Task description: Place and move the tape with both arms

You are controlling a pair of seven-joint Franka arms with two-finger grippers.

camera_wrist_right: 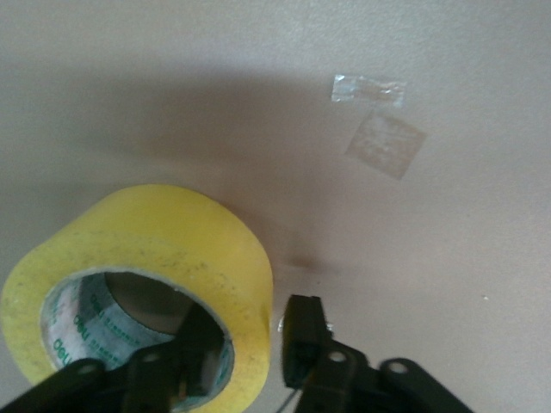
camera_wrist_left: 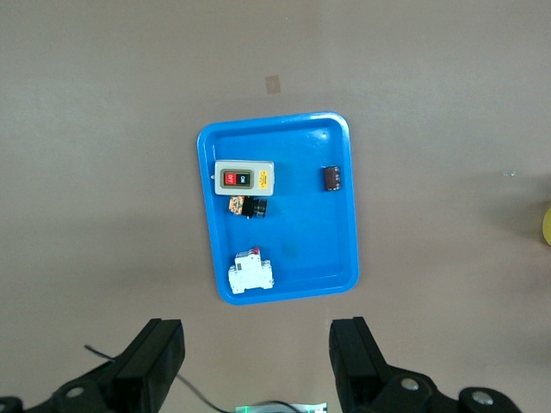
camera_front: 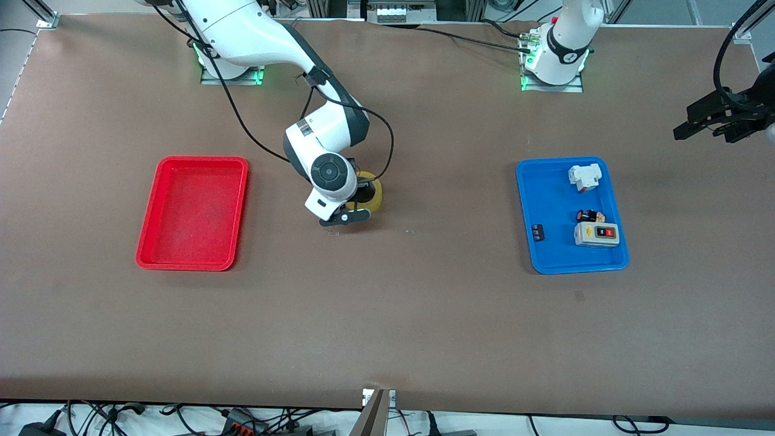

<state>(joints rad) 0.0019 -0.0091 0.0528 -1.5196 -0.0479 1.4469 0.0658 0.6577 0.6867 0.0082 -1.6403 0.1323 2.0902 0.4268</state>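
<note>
right gripper (camera_wrist_right: 250, 344) jaws close around the tape (camera_wrist_right: 146, 284) wall on the worktop (camera_front: 424, 315); left gripper (camera_wrist_left: 254, 366) waits, jaws open, above the blue tray (camera_wrist_left: 344, 215).

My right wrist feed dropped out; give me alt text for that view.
The right tool straddles the wall of the yellow tape roll, one finger inside its core and one outside, over the brown table. Two clear tape scraps are stuck to the table nearby.
</note>
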